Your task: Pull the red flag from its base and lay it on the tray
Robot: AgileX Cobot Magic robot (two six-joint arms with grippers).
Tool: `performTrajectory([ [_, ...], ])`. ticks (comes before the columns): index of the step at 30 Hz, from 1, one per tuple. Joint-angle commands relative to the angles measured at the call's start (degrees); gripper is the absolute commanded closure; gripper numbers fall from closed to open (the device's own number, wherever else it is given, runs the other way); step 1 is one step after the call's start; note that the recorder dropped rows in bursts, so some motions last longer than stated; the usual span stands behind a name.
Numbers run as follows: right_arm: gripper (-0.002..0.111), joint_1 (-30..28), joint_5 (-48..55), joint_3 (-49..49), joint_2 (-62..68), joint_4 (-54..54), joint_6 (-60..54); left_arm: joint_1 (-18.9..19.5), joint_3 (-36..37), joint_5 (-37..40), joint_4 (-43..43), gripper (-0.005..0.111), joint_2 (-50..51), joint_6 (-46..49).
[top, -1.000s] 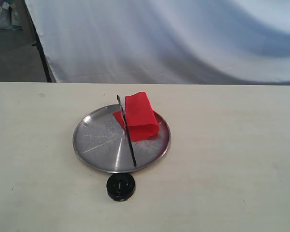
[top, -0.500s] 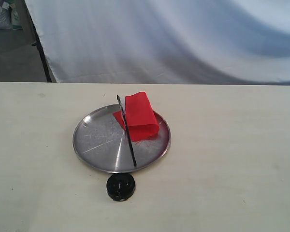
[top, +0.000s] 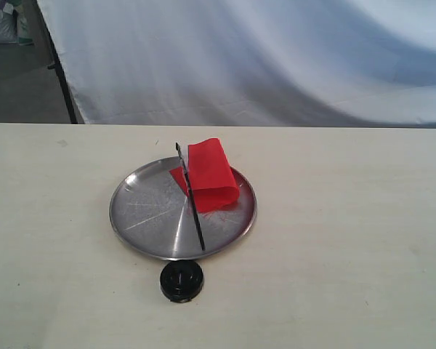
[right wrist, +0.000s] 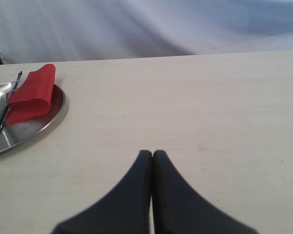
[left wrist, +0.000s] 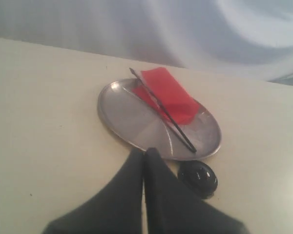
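Observation:
The red flag (top: 211,174) lies on the silver tray (top: 142,214), its black pole (top: 193,207) running across the plate and its cloth folded over. The same flag (left wrist: 168,95) and tray (left wrist: 124,109) show in the left wrist view, and the flag (right wrist: 34,92) on the tray (right wrist: 19,131) in the right wrist view. The black base (top: 181,280) sits on the table just in front of the tray, with nothing in its hole. My left gripper (left wrist: 144,155) is shut and holds nothing, well above the level of the base (left wrist: 198,178). My right gripper (right wrist: 152,155) is shut and holds nothing, over bare table right of the tray. Neither gripper shows in the exterior view.
A pale wooden table (top: 349,240) carries everything. A white cloth backdrop (top: 276,58) hangs behind its far edge, with a dark stand leg (top: 62,80) at the back left.

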Motion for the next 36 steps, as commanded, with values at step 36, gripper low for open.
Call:
performTrajectory([
  [36,0.108,-0.33,-0.26,0.21,-0.39,-0.45,-0.2,0.07,0.16,6.14,-3.13,0.107,-0.3,13.71],
])
